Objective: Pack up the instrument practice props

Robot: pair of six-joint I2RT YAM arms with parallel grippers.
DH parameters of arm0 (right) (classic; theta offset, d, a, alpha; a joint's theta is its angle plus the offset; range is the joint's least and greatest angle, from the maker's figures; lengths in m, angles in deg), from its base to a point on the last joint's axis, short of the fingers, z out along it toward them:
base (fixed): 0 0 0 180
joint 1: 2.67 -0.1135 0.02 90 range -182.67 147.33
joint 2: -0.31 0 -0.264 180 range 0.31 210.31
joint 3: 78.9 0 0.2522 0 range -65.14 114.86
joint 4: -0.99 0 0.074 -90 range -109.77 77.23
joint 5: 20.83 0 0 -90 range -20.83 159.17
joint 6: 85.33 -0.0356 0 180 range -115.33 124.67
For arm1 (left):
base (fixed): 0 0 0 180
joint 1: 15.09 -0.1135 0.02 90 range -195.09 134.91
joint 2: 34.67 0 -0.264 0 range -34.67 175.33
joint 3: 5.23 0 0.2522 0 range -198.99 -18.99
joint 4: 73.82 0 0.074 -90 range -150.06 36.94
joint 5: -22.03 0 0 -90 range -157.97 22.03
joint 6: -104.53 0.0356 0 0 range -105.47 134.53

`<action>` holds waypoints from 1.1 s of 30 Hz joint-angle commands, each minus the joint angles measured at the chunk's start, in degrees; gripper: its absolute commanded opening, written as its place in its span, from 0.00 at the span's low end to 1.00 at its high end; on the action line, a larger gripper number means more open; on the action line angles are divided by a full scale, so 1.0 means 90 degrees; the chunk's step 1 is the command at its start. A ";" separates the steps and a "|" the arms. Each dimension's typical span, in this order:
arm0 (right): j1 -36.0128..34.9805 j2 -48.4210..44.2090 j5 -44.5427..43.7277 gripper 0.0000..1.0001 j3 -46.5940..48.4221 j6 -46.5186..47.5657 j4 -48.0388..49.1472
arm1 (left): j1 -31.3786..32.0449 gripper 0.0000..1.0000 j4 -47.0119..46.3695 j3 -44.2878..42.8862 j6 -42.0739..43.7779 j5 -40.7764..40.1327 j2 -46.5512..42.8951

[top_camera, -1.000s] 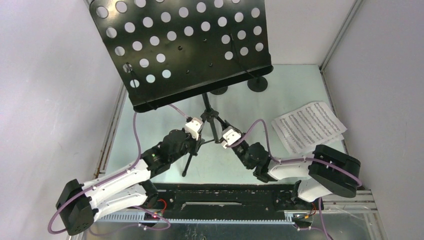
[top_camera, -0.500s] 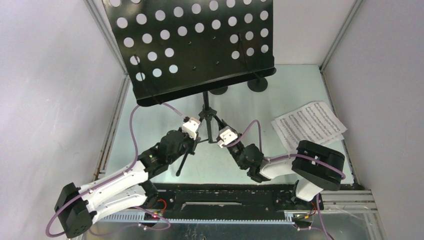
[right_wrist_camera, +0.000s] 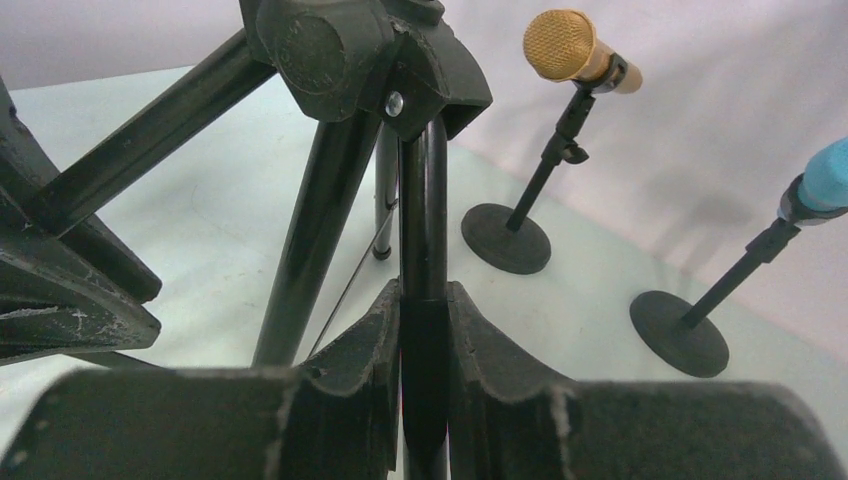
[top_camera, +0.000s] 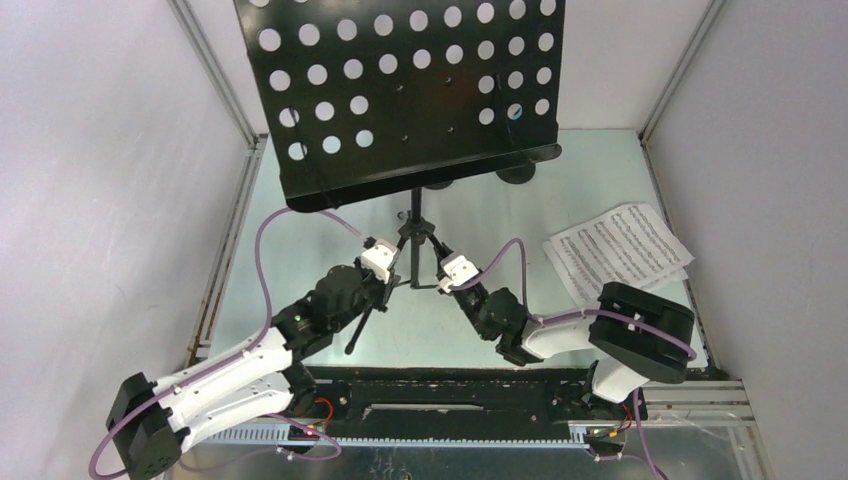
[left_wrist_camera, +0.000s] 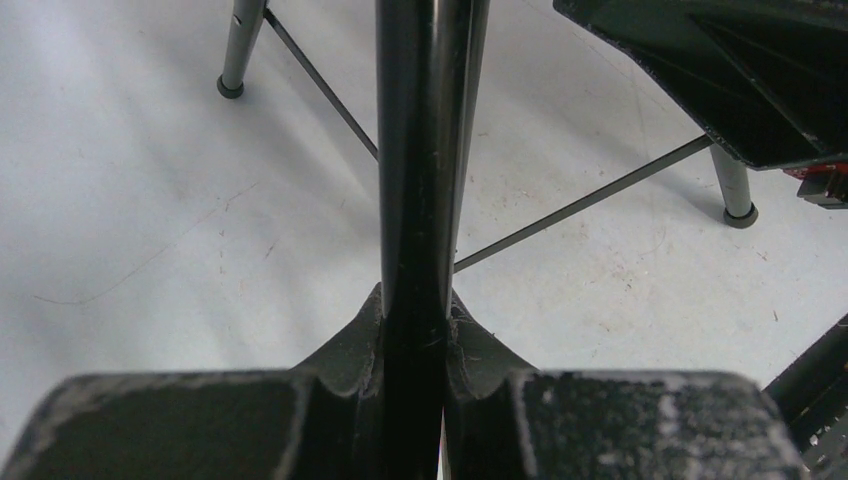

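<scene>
The black tripod music rack stands mid-table, and its perforated desk (top_camera: 400,90) fills the top of the overhead view. My left gripper (top_camera: 390,278) is shut on one tripod leg (left_wrist_camera: 405,150), with the pads pressed on both sides (left_wrist_camera: 415,330). My right gripper (top_camera: 442,268) is shut on another leg (right_wrist_camera: 423,200) just below the hub (right_wrist_camera: 423,320). The white sheet-music pages (top_camera: 615,250) lie at the right. The tan microphone (right_wrist_camera: 570,45) and the light-blue microphone (right_wrist_camera: 825,175) sit in two black round-based holders (right_wrist_camera: 505,240) (right_wrist_camera: 680,335) behind the rack.
White walls and metal frame rails enclose the table on the left, back and right. The holder bases (top_camera: 515,177) are mostly hidden under the desk's lower edge in the overhead view. Thin tripod braces (left_wrist_camera: 590,200) run between the legs.
The rack's desk has shifted right and turned slightly in the overhead view. Both grippers have moved slightly while still holding the legs.
</scene>
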 commanded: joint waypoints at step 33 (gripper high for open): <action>-0.0337 -0.4584 0.0191 0.52 0.0575 -0.8272 -0.6489 | 0.0251 0.00 -0.2204 0.0856 -0.0566 0.0758 -0.0458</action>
